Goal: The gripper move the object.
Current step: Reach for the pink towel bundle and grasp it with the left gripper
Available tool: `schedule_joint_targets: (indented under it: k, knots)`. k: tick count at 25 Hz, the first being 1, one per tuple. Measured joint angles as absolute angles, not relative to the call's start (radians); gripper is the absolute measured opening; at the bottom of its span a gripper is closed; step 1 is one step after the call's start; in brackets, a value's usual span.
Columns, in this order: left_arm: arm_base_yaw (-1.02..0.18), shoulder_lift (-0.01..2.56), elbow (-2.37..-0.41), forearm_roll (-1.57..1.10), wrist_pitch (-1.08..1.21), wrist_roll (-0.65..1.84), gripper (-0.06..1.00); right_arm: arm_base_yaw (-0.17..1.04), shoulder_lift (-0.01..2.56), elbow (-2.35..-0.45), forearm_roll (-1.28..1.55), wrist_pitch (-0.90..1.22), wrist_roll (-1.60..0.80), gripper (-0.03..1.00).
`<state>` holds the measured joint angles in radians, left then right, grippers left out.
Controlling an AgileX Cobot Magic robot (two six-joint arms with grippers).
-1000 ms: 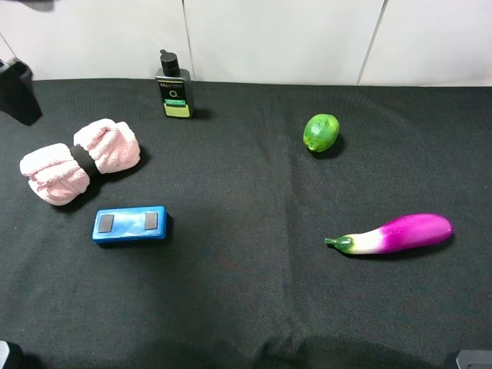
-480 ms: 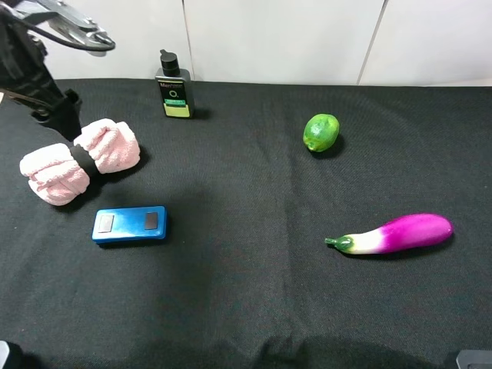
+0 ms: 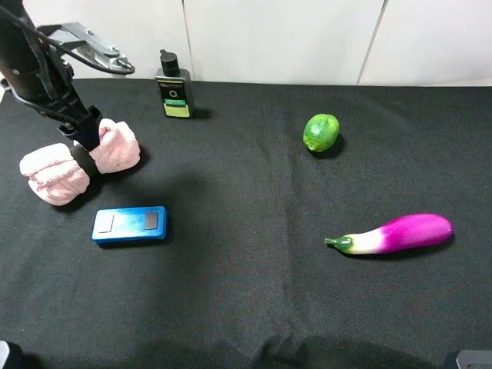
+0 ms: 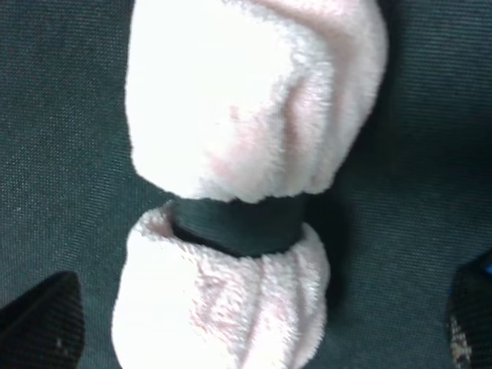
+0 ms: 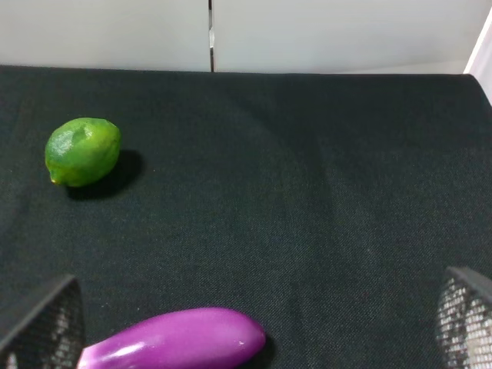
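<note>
The object, a pale pink fluffy bundle [image 3: 51, 172] cinched by a black band, lies at the left of the black table. My left gripper [image 3: 86, 135] hangs right over its band, fingers open. In the left wrist view the bundle [image 4: 246, 100] fills the frame with its band [image 4: 238, 224] in the middle. The open left gripper [image 4: 254, 327] straddles it, one fingertip [image 4: 42, 323] on each side, not closed on it. My right gripper [image 5: 250, 327] is open and empty, raised high above the table.
A blue rectangular box [image 3: 129, 224] lies just in front of the bundle. A dark pump bottle [image 3: 174, 94] stands at the back. A lime [image 3: 320, 132] and a purple eggplant [image 3: 393, 234] lie on the right, also in the right wrist view: lime [image 5: 82, 151], eggplant [image 5: 177, 338].
My left arm has come in from the upper left and moved right and down until its open gripper sits over the bundle's band. The bundle has not moved.
</note>
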<state>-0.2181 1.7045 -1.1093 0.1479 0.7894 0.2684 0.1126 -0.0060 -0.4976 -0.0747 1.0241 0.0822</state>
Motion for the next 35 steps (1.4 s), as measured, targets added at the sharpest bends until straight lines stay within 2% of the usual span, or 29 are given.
schedule_joint_targets:
  k: [10,35]
  knots:
    - [-0.145,1.781,-1.109,0.071,0.746,0.410,0.99,0.113,-0.006,-0.498,-0.075,1.024,0.082,0.69]
    - [-0.141,2.026,-1.110,0.073,0.552,0.511,0.99,0.113,-0.006,-0.498,-0.074,1.024,0.082,0.69]
